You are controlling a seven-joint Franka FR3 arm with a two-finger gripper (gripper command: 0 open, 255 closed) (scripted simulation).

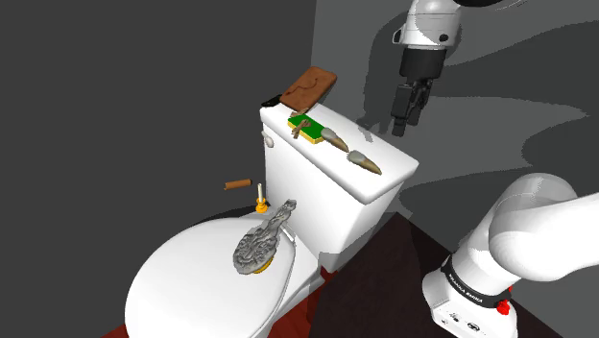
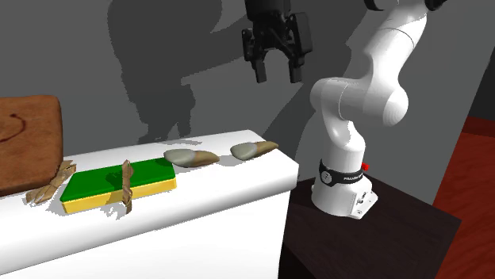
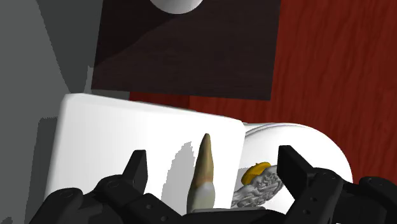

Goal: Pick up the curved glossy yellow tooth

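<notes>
white lettering on the black band (image 2: 343,176) round the arm's base, small in either exterior view.

arm (image 2: 369,91) reared up from the stand, bent over at the top, wrist pointing straight down. tool (image 1: 401,127) (image 2: 278,78) (image 3: 211,156) hanging released, fingers spread apart, clasping nothing, well above the white toilet tank lid (image 1: 395,161) (image 2: 230,178).

tooth (image 1: 365,163) (image 2: 254,148) (image 3: 203,172) lying flat on that lid at the end nearest the stand, tan-yellow at the root, pale grey at the crown. between 7 and 8 o'clock from the tool in the shoulder view, about 6 o'clock in the second exterior view. in the wrist view lined up between the two fingers, touching neither, crown end cut off behind the tool's body.

second tooth (image 1: 333,137) (image 2: 190,157) just beside it, at 10 o'clock in the shoulder view, much alike in colour; hard to say which curves more. next along, a green block with a yellow edge (image 1: 312,128) (image 2: 119,181), a brown stick (image 2: 125,189) laid across it, then a brown board (image 1: 309,88) (image 2: 28,139), cut off at 9 o'clock in the second exterior view.

on the toilet lid (image 1: 192,278), an ornate silver hand mirror (image 1: 261,245) (image 3: 261,188), partly hidden behind a finger in the wrist view.
</notes>
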